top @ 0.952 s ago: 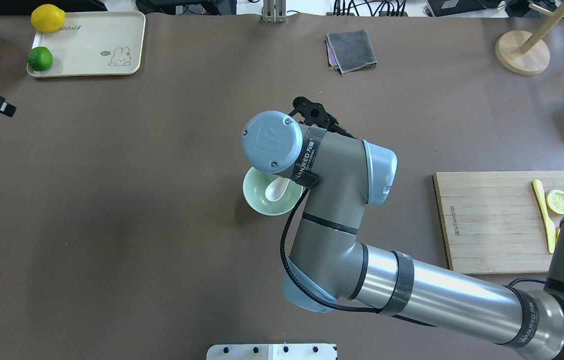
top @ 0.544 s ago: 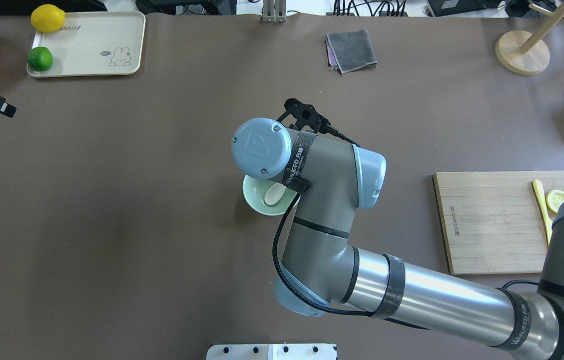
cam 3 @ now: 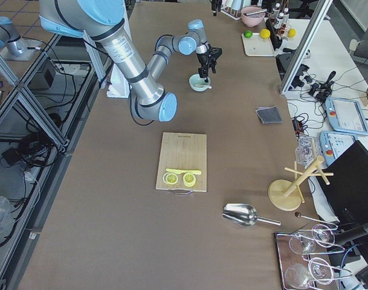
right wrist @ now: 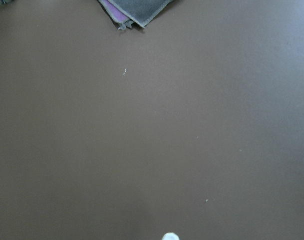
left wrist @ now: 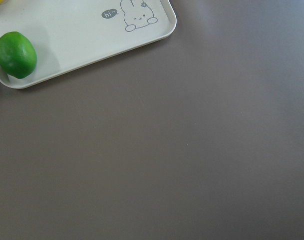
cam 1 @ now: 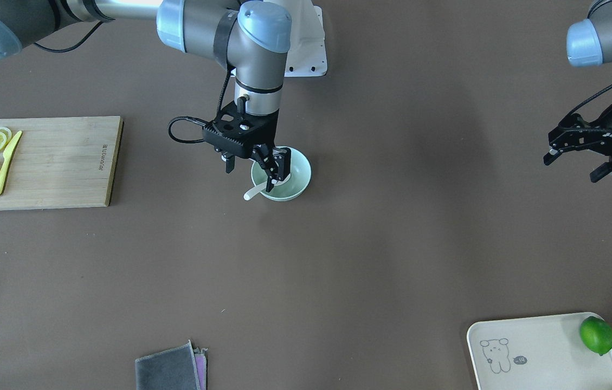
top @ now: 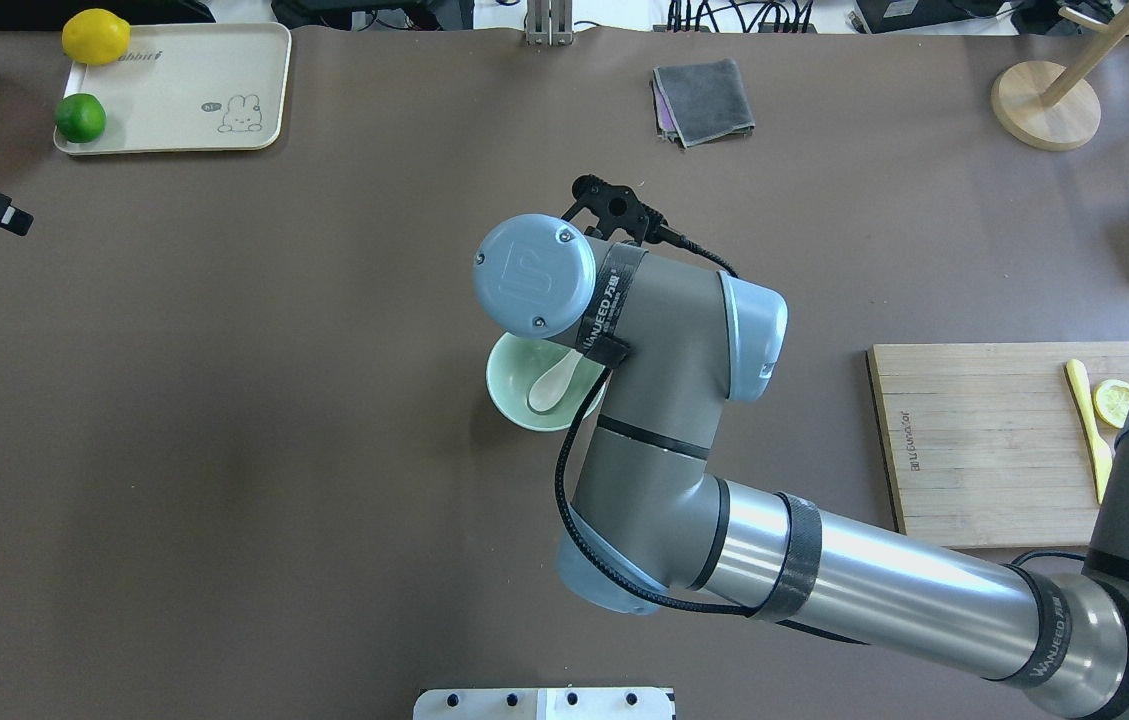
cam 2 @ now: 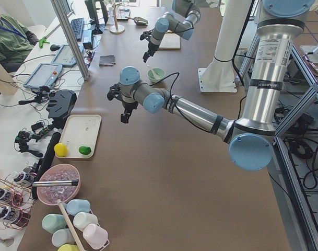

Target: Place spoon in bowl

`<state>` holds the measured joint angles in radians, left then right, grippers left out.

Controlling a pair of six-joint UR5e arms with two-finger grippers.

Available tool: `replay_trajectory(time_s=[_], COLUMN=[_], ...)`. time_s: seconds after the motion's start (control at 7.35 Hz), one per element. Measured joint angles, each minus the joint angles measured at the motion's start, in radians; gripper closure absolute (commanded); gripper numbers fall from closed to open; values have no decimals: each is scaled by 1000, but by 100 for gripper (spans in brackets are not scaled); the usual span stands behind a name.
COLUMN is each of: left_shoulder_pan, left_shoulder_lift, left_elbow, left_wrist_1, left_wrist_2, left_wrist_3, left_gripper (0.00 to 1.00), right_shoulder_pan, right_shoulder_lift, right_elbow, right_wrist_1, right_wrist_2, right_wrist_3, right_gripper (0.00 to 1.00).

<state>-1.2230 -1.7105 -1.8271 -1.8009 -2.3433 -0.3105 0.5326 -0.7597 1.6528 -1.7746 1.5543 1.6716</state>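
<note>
R claw point(cam 1: 278, 182) is hanging low over the round pale mint-green bowl point(cam 1: 301, 181), mid-bench. Its fingers are open over the small white soup spoon point(cam 1: 254, 191); they're not pinching it. Scoop is sitting inside, handle poking over the rim twd the operators' edge. Risk, IMO: a finger dragging on lift-off could be levering the spoon out or tipping the bowl. L claw point(cam 1: 571, 169), fingers apart, is idling by the left end.

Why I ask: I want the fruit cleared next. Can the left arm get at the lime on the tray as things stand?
Probably yes. The left gripper hovers open and empty near the tray, the lime sits exposed at the tray's edge, and nothing lies between them.
</note>
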Motion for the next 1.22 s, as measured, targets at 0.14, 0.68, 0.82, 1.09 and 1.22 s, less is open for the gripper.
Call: replay_trajectory(time_s=[0.14,0.68,0.82,1.09,1.22], left_shoulder_pan=[-13,-195,-255,-317,-327], left_shoulder_lift=[2,71,76,115,157], left_elbow=[-4,-22,-24,-16,-6], left_wrist_1=[4,171,277,396,407], left_wrist_2=[0,-2,-2,4,5], left_wrist_3=[7,328,469,636,658], left_gripper=[2,2,2,2,2], right_shoulder_pan=[49,310,392,583,686], right_shoulder_lift=[-58,-364,-449,-602,-677], right_elbow=[48,247,279,304,305], right_wrist_1=[4,10,10,10,10], right_wrist_2=[54,301,365,507,586], right_wrist_3=[-111,-699,-875,-1217,-1378], right_gripper=[0,0,0,0,0])
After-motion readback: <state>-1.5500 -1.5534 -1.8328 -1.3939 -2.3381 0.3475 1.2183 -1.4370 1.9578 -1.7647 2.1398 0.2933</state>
